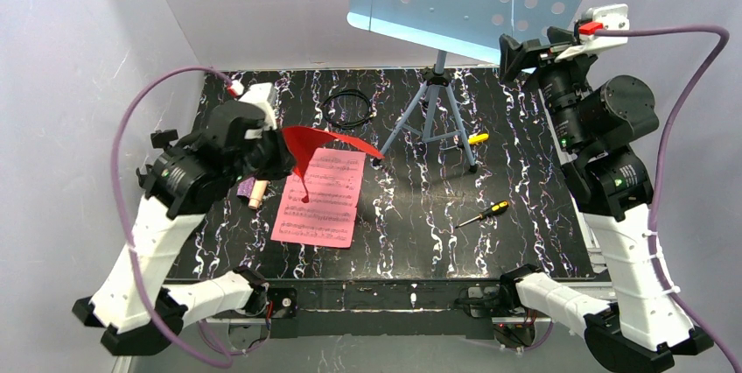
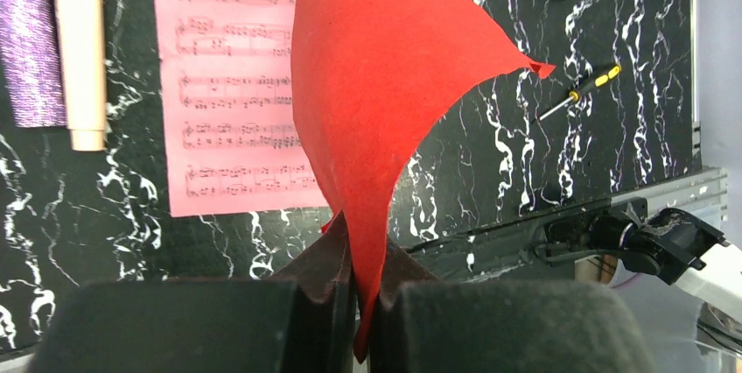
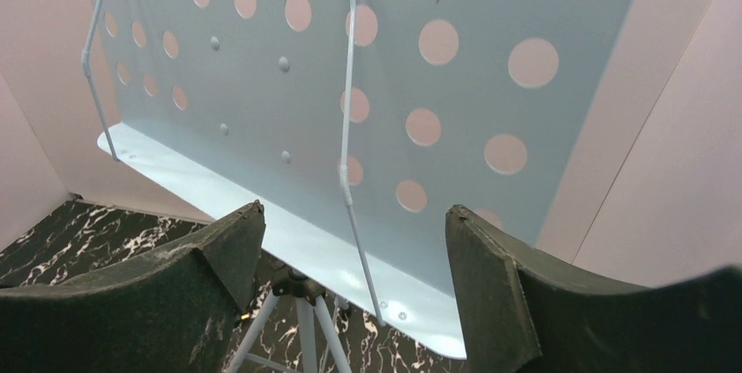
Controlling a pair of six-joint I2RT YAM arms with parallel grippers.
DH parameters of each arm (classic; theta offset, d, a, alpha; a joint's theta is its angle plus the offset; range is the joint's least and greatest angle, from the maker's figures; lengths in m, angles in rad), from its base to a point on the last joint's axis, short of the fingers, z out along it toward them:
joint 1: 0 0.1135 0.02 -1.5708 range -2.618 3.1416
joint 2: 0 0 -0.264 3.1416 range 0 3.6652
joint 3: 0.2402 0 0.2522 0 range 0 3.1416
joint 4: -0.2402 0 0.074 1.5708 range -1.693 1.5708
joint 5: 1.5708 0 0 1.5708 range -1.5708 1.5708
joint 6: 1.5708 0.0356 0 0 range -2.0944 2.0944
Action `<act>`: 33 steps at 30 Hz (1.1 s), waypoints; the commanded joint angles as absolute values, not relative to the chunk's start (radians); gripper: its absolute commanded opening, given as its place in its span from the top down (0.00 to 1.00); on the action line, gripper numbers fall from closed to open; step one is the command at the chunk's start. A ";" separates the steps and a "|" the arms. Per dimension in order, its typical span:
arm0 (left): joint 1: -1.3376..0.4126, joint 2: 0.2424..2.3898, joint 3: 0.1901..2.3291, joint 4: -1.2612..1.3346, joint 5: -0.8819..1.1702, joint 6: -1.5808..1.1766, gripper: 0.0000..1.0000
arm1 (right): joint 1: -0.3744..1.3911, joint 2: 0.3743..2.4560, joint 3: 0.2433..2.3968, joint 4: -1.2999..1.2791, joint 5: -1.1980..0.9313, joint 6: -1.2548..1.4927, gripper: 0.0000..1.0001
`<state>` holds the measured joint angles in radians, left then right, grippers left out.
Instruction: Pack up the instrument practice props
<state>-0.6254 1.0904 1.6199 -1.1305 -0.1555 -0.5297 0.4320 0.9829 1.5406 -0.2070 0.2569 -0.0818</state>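
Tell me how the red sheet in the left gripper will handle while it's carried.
Probably floppy: the red sheet bows and curls beyond the left gripper, pinched only at one edge. Likely very light, so it may flap or sag with quick moves. It looks thin and could crease at the pinch.

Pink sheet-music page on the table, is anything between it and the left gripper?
Yes. The left gripper is shut on a curled red paper sheet, which hangs over the flat pink sheet-music page. Nothing else visibly covers it.
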 commanded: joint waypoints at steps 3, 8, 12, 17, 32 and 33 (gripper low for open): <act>-0.511 1.149 1.569 -1.063 0.109 -0.559 1.00 | 0.433 0.912 1.509 -0.154 0.259 -0.086 0.06; -0.411 1.162 1.507 -0.909 0.236 -0.591 1.00 | 0.435 0.862 1.488 -0.153 0.273 -0.099 0.01; -0.375 1.215 1.507 -0.836 0.282 -0.599 1.00 | 0.434 0.836 1.474 -0.154 0.283 -0.106 0.01; -0.329 1.281 1.513 -0.741 0.338 -0.625 1.00 | 0.435 0.818 1.476 -0.169 0.311 -0.116 0.01; -0.254 1.414 1.447 -0.516 0.430 -0.724 1.00 | 0.434 0.804 1.482 -0.205 0.338 -0.137 0.01; -0.255 1.408 1.417 -0.471 0.434 -0.746 1.00 | 0.434 0.805 1.481 -0.205 0.338 -0.138 0.01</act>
<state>-0.2569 1.4349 1.4845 -0.5770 0.3912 -0.6968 0.4324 0.8131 1.4750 -0.2298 0.3195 -0.1165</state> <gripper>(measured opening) 0.007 0.984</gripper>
